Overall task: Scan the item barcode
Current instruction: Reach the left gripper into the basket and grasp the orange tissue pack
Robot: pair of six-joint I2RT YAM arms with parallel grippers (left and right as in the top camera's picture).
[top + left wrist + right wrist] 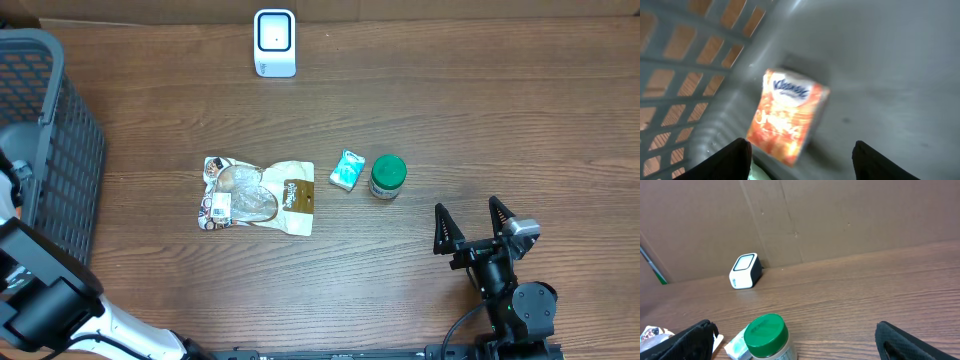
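Note:
An orange Kleenex tissue pack (790, 115) lies tilted on the grey floor of the basket (695, 60). My left gripper (801, 145) hovers just over its near edge, open, with its black fingers (735, 160) either side and not touching the pack. The white barcode scanner (274, 43) stands at the back of the table, also in the right wrist view as the scanner (745, 271). My right gripper (466, 207) rests open and empty at the front right, pointing at a green-lidded jar (766, 335).
The dark grey basket (60, 150) fills the left side. Mid-table lie a snack bag (258, 196), a small teal packet (347, 171) and the green-lidded jar (387, 176). A cardboard wall (840, 215) closes the back.

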